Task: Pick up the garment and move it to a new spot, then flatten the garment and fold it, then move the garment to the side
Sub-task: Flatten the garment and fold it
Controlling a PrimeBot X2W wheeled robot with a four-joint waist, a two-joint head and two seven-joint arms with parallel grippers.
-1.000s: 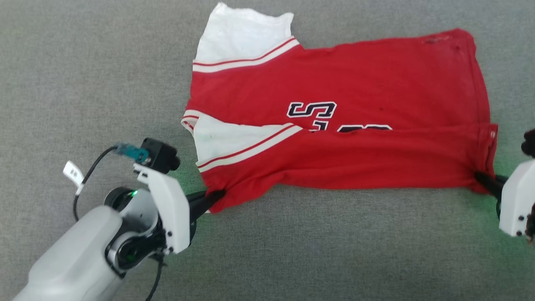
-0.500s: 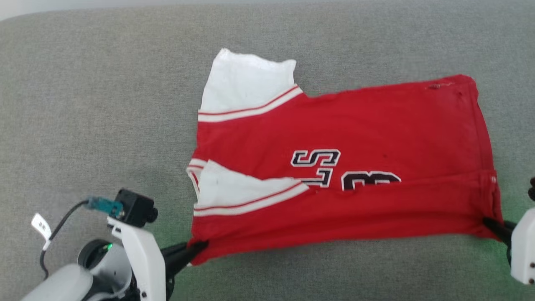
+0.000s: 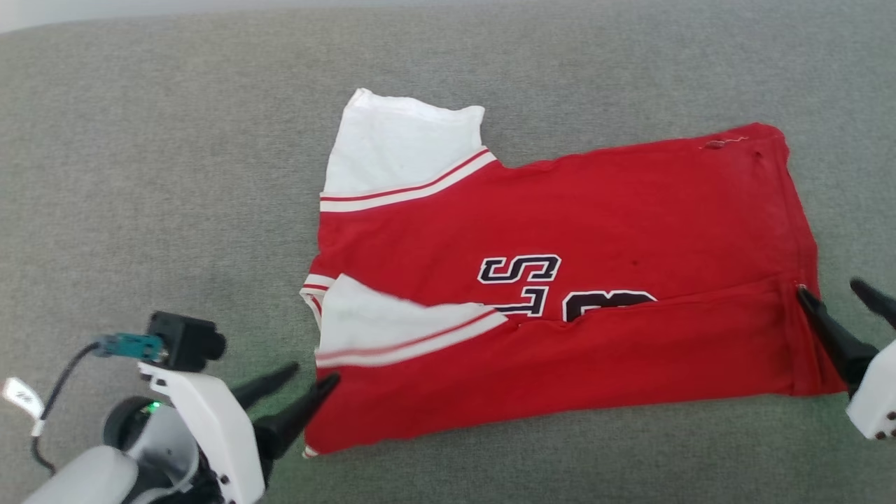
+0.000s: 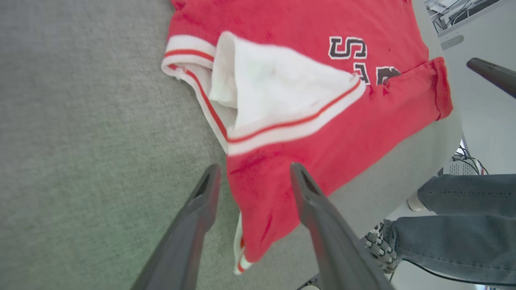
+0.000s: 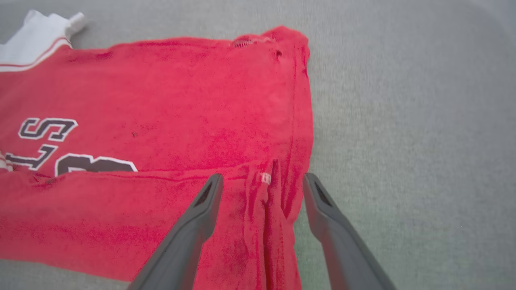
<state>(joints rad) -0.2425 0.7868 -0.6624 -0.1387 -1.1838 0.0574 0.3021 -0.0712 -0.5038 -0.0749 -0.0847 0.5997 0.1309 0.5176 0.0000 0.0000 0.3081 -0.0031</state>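
Note:
The garment (image 3: 595, 231) is a red shirt with white sleeves and dark letters, lying on the grey surface with its near long edge folded up over the body. My left gripper (image 3: 309, 376) stands open at the near left corner, its fingers (image 4: 201, 197) spread with the red corner (image 4: 262, 209) between them, not gripped. My right gripper (image 3: 829, 294) is open at the near right corner, and the folded hem (image 5: 270, 201) lies loose between its fingers (image 5: 205, 201). One white sleeve (image 3: 399, 140) sticks out at the far left.
The grey fabric surface (image 3: 154, 175) runs wide on all sides of the shirt. In the left wrist view, past the surface's edge, a person's legs in jeans (image 4: 455, 217) and a shoe stand close by.
Both grippers went from shut on the shirt's near corners to open, and the folded edge now lies on the surface. The head camera tilted between the earliest frame and the later ones.

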